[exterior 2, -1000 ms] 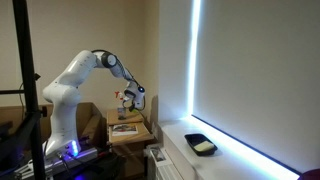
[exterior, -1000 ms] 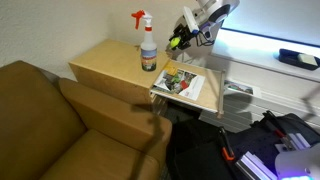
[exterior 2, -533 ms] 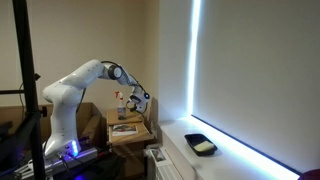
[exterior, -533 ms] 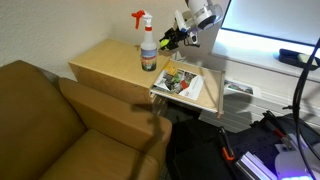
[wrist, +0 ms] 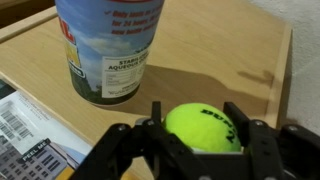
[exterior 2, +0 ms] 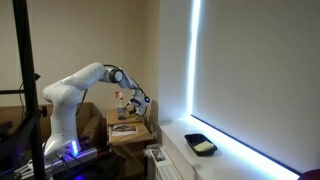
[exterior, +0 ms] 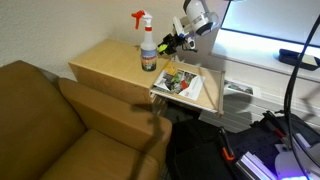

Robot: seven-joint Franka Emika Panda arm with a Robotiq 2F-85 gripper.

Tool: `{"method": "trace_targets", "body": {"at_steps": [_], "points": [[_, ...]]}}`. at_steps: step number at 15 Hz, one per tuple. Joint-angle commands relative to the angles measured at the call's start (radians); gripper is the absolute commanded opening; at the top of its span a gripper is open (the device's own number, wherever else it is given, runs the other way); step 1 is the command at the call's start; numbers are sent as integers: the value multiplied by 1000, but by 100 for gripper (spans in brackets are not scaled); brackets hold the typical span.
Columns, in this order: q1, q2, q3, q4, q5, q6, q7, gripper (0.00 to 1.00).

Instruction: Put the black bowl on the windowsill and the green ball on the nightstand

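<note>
So in an exterior view the gripper (exterior: 176,42) sits at about 3 o'clock from the spray bottle (exterior: 147,44), and it's got the green ball (exterior: 172,43) pinched between its jaws, up above the far edge of the nightstand (exterior: 105,66). Can't tell from here whether the ball touches the wood. The nightstand's open drawer (exterior: 190,86) with the colourful print is at 6 o'clock from the gripper. Way off at 3 o'clock the black bowl (exterior: 299,58) is sitting on the windowsill (exterior: 255,62), and there's a brown couch (exterior: 55,125) at the lower left. In the other exterior view the arm (exterior 2: 82,82) bends down with the gripper (exterior 2: 134,100) low over the nightstand, just beside the spray bottle (exterior 2: 120,102); the ball is too small to pick out here. The black bowl (exterior 2: 202,145) is on the windowsill (exterior 2: 240,165) at roughly 4 o'clock from the gripper, well apart, with something pale yellow inside it. The wrist view is the clearest: the green ball (wrist: 203,127) is clamped between the two black fingers (wrist: 243,122) of the gripper (wrist: 200,128), jaws partway closed around it, tan nightstand (wrist: 225,50) top right behind it, spray bottle (wrist: 108,45) base standing at 10 o'clock, and a bit of the print in the drawer at 9 o'clock.
</note>
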Motion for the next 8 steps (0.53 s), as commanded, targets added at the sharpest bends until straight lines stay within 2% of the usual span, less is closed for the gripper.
{"method": "trace_targets", "body": {"at_steps": [1, 8], "points": [[6, 83, 18, 71, 20, -44, 21, 38], [10, 203, 47, 213, 50, -12, -21, 38]]}}
